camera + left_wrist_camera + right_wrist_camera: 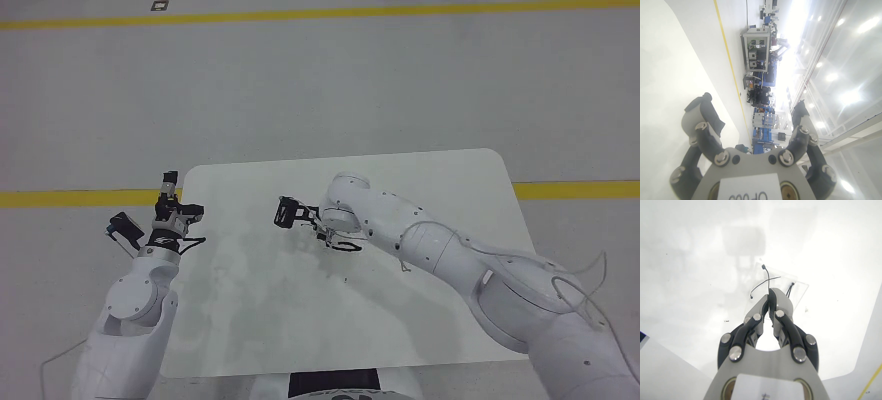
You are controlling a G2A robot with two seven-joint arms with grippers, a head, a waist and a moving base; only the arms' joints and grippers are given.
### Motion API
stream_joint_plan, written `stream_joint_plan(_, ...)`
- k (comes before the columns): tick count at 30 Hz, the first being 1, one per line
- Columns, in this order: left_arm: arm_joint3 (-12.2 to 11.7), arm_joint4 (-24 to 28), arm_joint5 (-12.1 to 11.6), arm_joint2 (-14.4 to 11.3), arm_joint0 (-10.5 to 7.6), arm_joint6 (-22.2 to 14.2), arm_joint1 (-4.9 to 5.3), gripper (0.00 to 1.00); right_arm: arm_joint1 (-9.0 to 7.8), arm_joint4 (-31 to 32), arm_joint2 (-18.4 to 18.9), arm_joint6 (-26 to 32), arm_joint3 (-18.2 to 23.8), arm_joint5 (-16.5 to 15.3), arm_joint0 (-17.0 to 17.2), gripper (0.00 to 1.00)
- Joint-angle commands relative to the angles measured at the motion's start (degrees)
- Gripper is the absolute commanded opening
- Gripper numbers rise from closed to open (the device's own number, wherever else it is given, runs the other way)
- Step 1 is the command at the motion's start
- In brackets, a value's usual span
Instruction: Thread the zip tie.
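Thin black zip tie, pinched between ribbed right fingers

The table is showing a smooth, matt white top. The zip tie is looking like thin black plastic, faintly glossy. The sheet is looking like clear, glossy plastic. The right gripper is showing brushed grey metal, black plastic links, shiny pins and ribbed dark pads. The left gripper is looking much the same.

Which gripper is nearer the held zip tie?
Right. The right gripper is shut on the zip tie, above the table; the left gripper stands open at the table's left edge, well apart from it.
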State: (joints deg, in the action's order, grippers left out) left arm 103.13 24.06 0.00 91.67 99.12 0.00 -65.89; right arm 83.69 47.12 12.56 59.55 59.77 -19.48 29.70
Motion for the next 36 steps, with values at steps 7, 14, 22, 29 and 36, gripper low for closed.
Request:
stream_joint_plan(7, 0.0, 0.0, 0.0, 0.0, 0.0, 0.0, 0.0, 1.0, -3.05, -1.47, 4.55, -2.48, 4.27, 0.05, 0.99, 0.0)
stream_joint_plan(14, 0.0, 0.0, 0.0, 0.0, 0.0, 0.0, 0.0, 1.0, -7.7, -3.89, 13.94, -9.51, 10.53, 2.77, 6.77, 0.0)
stream_joint_plan(22, 0.0, 0.0, 0.0, 0.0, 0.0, 0.0, 0.0, 1.0, -9.47, -7.21, 18.28, -13.32, 12.76, 1.96, 10.4, 0.0)
stream_joint_plan(29, 0.0, 0.0, 0.0, 0.0, 0.0, 0.0, 0.0, 1.0, -9.74, -10.88, 20.9, -17.31, 11.71, 4.2, 12.81, 0.0)
stream_joint_plan(36, -1.13, 2.72, 0.22, -0.21, 1.46, -9.82, 0.18, 1.0, -10.89, -24.42, 28.32, -24.34, 12.39, 2.92, 19.67, 0.0)
